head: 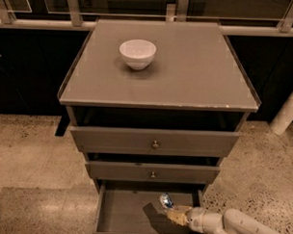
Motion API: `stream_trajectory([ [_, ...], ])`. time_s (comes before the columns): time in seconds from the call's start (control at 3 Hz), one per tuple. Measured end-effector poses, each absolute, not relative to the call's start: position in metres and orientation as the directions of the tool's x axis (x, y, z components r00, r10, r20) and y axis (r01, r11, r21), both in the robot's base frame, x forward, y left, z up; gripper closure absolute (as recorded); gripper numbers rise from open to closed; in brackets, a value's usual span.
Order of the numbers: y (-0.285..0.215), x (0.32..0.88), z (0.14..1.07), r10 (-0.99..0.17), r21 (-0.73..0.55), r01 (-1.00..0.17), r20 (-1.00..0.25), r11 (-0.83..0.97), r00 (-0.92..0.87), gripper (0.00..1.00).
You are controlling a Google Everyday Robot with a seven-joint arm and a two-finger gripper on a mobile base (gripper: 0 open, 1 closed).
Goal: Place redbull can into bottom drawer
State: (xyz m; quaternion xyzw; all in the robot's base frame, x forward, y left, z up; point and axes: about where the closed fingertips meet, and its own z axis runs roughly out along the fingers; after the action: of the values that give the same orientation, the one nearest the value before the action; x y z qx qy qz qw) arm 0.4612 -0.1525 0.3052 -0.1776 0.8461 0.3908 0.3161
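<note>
Where gripper sits in bottom drawer, redbull can at its tip

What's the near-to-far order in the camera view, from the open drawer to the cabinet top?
bottom drawer, with the gripper reaching in from the right at the redbull can → middle drawer → top drawer → white bowl on the cabinet top.
</note>
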Motion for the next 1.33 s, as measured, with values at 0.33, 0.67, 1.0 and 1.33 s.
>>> stream_trajectory([
  [0.33, -0.149, 0.484, 0.276, -0.064, 0.533, -0.553, -0.681, 0.640, -0.730, 1.00],
  [0.67, -0.146, 0.502, 0.251, -0.064, 0.531, -0.542, -0.673, 0.652, -0.737, 1.00],
  [1.0, -0.144, 0.512, 0.231, -0.081, 0.512, -0.519, -0.654, 0.685, -0.752, 1.00],
  [1.33, -0.144, 0.519, 0.213, -0.083, 0.509, -0.492, -0.631, 0.706, -0.771, 1.00],
])
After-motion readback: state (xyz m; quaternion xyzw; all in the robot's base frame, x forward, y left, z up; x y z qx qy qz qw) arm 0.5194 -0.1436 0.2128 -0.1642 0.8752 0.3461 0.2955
